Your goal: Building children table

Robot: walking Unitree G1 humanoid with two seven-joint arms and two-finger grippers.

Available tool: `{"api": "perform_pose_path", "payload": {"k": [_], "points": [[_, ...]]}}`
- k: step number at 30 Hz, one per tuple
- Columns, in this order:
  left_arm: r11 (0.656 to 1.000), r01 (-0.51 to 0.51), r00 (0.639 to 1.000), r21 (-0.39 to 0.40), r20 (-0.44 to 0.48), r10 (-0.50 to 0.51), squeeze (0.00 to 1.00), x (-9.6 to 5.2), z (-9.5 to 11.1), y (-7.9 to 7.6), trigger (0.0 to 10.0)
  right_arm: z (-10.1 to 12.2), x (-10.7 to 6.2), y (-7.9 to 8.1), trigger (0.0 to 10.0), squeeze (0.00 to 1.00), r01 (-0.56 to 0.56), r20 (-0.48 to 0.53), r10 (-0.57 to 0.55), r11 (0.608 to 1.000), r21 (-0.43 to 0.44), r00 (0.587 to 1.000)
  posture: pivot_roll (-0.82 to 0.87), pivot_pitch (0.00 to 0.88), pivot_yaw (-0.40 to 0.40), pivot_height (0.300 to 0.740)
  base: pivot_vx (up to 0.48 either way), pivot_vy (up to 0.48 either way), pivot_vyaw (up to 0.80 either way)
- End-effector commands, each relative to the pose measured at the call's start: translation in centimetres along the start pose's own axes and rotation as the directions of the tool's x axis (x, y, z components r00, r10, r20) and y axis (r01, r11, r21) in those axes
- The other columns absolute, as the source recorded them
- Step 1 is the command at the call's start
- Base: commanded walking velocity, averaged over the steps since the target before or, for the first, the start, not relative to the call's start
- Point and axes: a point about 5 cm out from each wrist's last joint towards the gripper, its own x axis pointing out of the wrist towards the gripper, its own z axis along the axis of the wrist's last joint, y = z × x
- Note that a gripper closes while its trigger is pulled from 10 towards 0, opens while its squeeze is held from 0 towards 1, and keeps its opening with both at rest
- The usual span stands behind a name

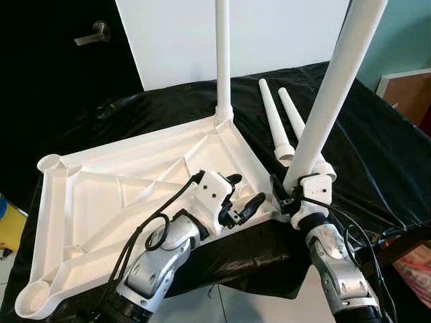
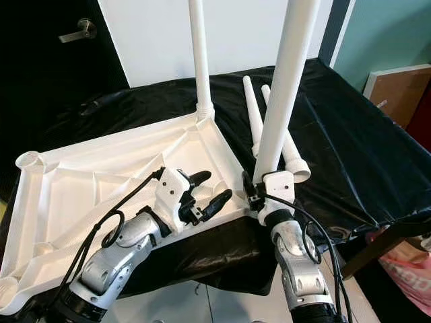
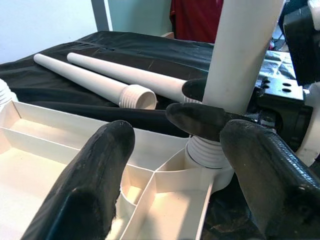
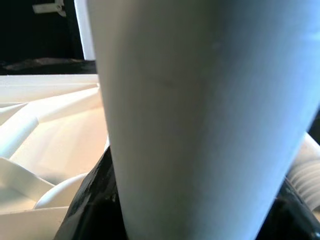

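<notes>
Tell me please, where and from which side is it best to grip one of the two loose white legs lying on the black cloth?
Probably mid-shaft on the nearer loose leg, coming from above with the fingers across it. It lies flat, tapering from its wide threaded end, close beside the second leg.

I saw a low surface draped in a black cloth [image 1: 377,155] carrying the work. An upturned white tabletop [image 1: 128,202] lay flat on the cloth, its ribbed underside facing up, reaching away to the left of my left gripper [image 1: 242,195]. Two loose white legs [image 1: 281,121] lay side by side on the cloth just beyond my right gripper [image 1: 286,195], threaded ends nearest it.
</notes>
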Motion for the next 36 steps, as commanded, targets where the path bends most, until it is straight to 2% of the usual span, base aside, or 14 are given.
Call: {"api": "perform_pose_path", "payload": {"k": [1, 10, 11, 14, 22, 25, 36], "points": [[0.99, 0.143, 0.99, 0.013, -0.004, -0.143, 0.0, -0.1, 0.3, -0.6, 10.0, -1.7, -0.7, 0.8, 10.0, 0.0, -0.044, -0.057, 0.044, 0.999, -0.004, 0.997, -0.16, 0.033, 0.035, 0.74, 0.0, 0.0, 0.0], [0.989, 0.145, 0.989, 0.019, -0.002, -0.145, 0.0, -0.1, 0.4, -0.5, 10.0, -2.8, -1.0, 0.7, 10.0, 0.0, -0.069, -0.061, 0.066, 0.997, -0.044, 0.996, -0.16, 0.024, 0.039, 0.74, 0.0, 0.0, 0.0], [0.989, 0.146, 0.989, 0.02, -0.002, -0.146, 0.0, -0.1, 0.4, -0.5, 10.0, -2.8, -1.0, 0.7, 10.0, 0.0, -0.084, -0.055, 0.08, 0.994, -0.074, 0.995, -0.16, 0.021, 0.041, 0.74, 0.0, 0.0, 0.0], [0.988, 0.152, 0.988, 0.022, -0.001, -0.152, 0.0, 0.0, 0.4, -0.5, 10.0, -2.9, -0.8, 0.5, 10.0, 0.0, -0.085, -0.063, 0.082, 0.995, -0.057, 0.995, -0.16, 0.017, 0.041, 0.74, 0.0, 0.0, 0.0], [0.987, 0.157, 0.988, 0.031, 0.005, -0.157, 0.0, 0.2, 0.6, -0.5, 10.0, -3.6, -0.4, 0.2, 10.0, 0.0, -0.065, -0.103, 0.075, 0.993, 0.094, 0.992, -0.16, 0.007, 0.038, 0.74, 0.0, 0.0, 0.0], [0.987, 0.157, 0.988, 0.035, 0.007, -0.157, 0.0, 0.3, 0.6, -0.5, 10.0, -3.8, -0.4, 0.2, 10.0, 0.0, -0.058, -0.112, 0.072, 0.991, 0.122, 0.991, -0.16, 0.002, 0.035, 0.74, 0.0, 0.0, 0.0], [0.987, 0.156, 0.988, 0.039, 0.006, -0.157, 0.0, 0.1, 0.7, -0.5, 10.0, -4.0, -0.6, 0.0, 10.0, 0.0, -0.106, -0.133, 0.115, 0.992, 0.071, 0.984, -0.16, 0.007, 0.036, 0.74, 0.0, 0.0, 0.0]]}}
